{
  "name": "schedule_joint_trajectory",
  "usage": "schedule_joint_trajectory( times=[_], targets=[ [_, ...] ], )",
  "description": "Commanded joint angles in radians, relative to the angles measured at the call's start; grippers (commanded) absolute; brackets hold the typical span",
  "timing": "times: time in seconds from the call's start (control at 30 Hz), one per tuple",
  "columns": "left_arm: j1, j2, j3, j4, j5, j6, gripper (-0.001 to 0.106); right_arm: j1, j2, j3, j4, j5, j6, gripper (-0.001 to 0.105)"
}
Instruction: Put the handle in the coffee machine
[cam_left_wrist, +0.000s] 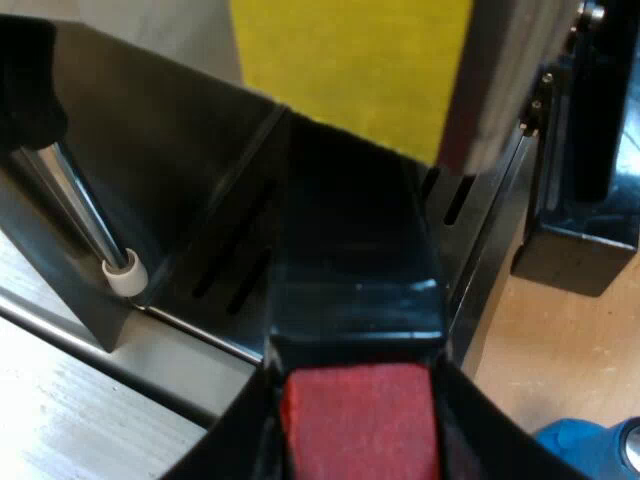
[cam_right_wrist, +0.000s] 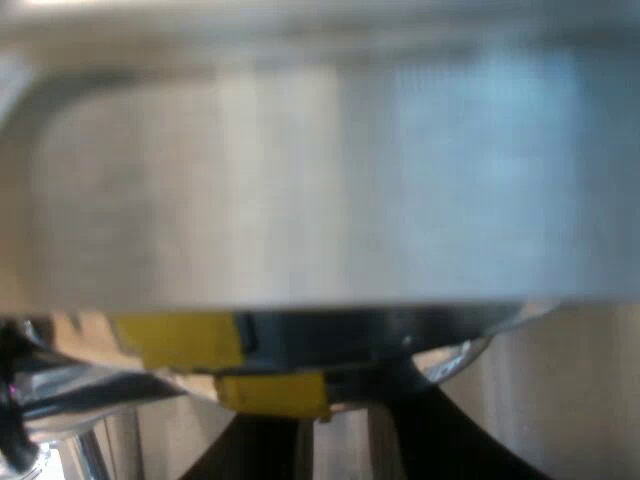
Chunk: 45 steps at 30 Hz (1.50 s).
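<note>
Handle (cam_left_wrist: 355, 270) pinched at its red end by left gripper (cam_left_wrist: 358, 432), stretched over drip tray (cam_left_wrist: 225, 265) at espresso machine (cam_left_wrist: 140, 150) front. Right gripper (cam_right_wrist: 345, 452) hung close under that machine's metal body; impossible to tell its grip.

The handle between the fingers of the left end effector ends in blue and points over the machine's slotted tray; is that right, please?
Not quite. The handle ends in red, not blue, as the left wrist view shows. The rest stands: it sits between the fingers of the left end effector and points over the machine's slotted tray.
</note>
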Motion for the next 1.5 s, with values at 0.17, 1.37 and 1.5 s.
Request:
schedule_joint_trajectory(
  times=[0.17, 1.37, 1.5],
  targets=[
    [-0.004, -0.026, -0.040, -0.053, 0.147, -0.024, 0.000, -0.001, -0.009, -0.014, -0.051, 0.005, -0.012, 0.020],
    [0.039, -0.110, -0.041, 0.073, 0.032, -0.024, 0.066, -0.001, -0.009, -0.016, -0.222, 0.005, -0.012, 0.032],
    [0.075, -0.153, -0.045, 0.081, 0.032, -0.024, 0.066, -0.001, -0.009, -0.016, -0.222, 0.005, -0.012, 0.032]
  ],
)
